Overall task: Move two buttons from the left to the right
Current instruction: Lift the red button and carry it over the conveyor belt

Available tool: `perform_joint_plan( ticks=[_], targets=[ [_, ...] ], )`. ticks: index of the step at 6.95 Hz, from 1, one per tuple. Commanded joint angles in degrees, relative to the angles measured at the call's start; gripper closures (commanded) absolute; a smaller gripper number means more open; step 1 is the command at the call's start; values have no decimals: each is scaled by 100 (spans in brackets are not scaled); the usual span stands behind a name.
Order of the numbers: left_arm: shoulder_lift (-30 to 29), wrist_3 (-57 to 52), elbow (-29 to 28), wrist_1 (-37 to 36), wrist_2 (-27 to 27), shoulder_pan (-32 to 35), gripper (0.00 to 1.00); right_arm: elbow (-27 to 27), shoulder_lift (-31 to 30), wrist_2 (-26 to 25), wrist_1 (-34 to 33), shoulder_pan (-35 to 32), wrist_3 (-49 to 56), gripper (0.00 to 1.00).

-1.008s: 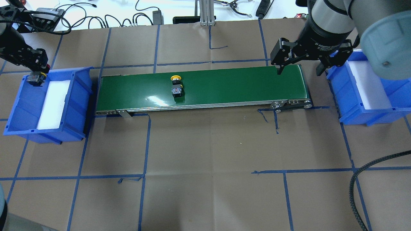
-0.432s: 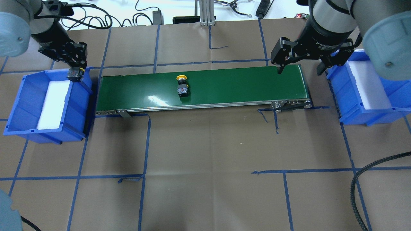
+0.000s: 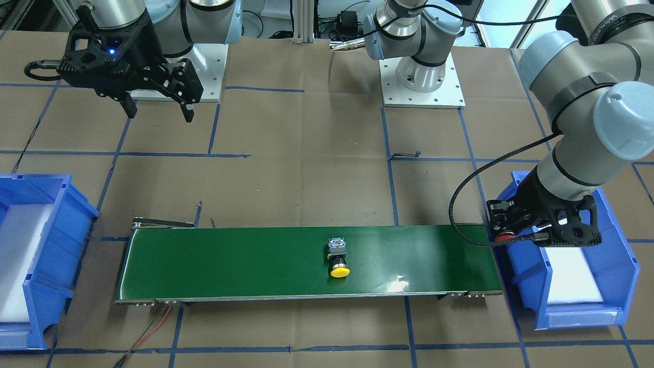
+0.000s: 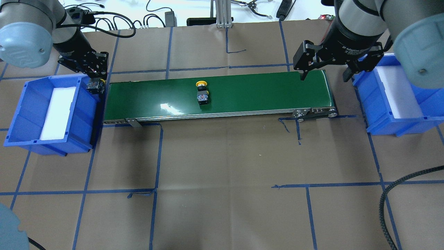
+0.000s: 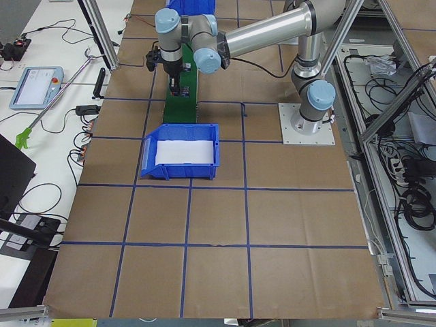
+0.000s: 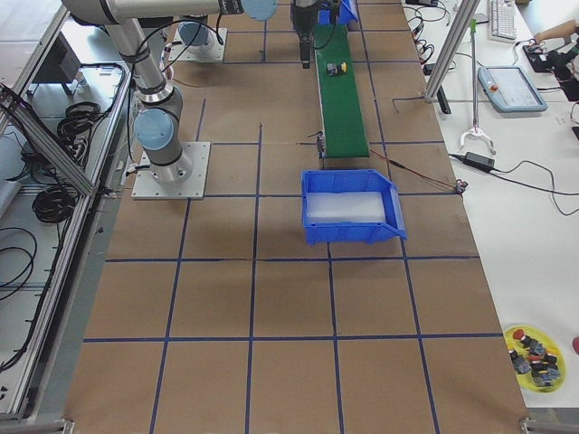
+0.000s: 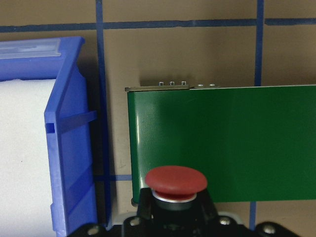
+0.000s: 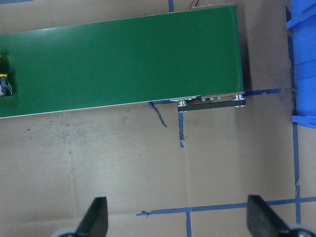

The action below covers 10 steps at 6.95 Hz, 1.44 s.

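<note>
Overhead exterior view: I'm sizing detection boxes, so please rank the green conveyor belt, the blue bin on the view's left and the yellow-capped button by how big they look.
1. Green conveyor belt, by far the longest.
2. Blue bin, shorter but deeper.
3. Yellow-capped button, tiny, lying on the belt.
No two look alike enough to doubt.

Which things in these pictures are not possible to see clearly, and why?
Red button: left wrist view shows only its cap; the left claw hides its block.
Yellow button: right wrist view, cut off by the left edge.
Small parts on the yellow plate: exterior right view, too small to identify.
</note>
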State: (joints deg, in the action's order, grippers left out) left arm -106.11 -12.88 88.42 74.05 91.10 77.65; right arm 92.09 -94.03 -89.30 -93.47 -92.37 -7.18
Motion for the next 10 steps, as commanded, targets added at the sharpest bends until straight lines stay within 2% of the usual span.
perform_joint_plan(
  ticks=[1, 2, 3, 5, 8, 9, 10],
  targets=[
    [-103, 153, 87, -75, 13, -4, 90, 10, 7, 0, 4, 0, -3, 0],
    [-251, 346, 288, -370, 5, -4, 90, 11, -1, 0, 13, 0, -3, 0],
    [-435, 339, 490, -1043, 22, 5, 90, 11, -1, 0, 22, 0, -3, 0],
    [-656, 435, 816, -1689, 22, 14, 90, 2, -1, 0, 31, 0, 6, 0],
    [-718, 497, 844, -1701, 13, 22, 89, 10, -45, 0, 22, -9, 6, 0],
    [-718, 497, 844, -1701, -4, 22, 83, 2, -45, -9, 39, 0, 6, 0],
    [-718, 506, 844, -1709, -22, 31, 61, 10, -45, -9, 40, -9, 6, 0]
  ],
)
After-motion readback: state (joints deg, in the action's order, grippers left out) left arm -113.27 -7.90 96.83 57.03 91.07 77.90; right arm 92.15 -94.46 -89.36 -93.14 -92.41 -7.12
